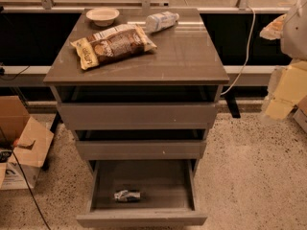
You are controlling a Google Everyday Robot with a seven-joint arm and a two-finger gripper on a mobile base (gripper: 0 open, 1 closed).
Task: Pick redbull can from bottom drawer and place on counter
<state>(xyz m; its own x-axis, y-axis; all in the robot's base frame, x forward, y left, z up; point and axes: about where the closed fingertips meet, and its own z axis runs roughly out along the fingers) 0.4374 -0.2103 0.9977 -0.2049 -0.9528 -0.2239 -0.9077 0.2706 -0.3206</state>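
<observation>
The redbull can (127, 195), silver and blue and dented, lies on its side on the floor of the bottom drawer (141, 218), near its front. That drawer is pulled out wide open. The two drawers above it stick out a little. The counter (192, 56) is the glossy grey-brown top of the cabinet. My gripper (282, 97) hangs at the far right edge of the view with the pale arm above it. It is well to the right of the cabinet, above the height of the counter and far from the can.
On the counter lie a brown-and-yellow snack bag (112, 44), a clear plastic bottle (160, 20) on its side and a white bowl (102, 16). An open cardboard box (21, 147) stands on the speckled floor at the left. A white cable (245, 56) hangs behind the cabinet's right side.
</observation>
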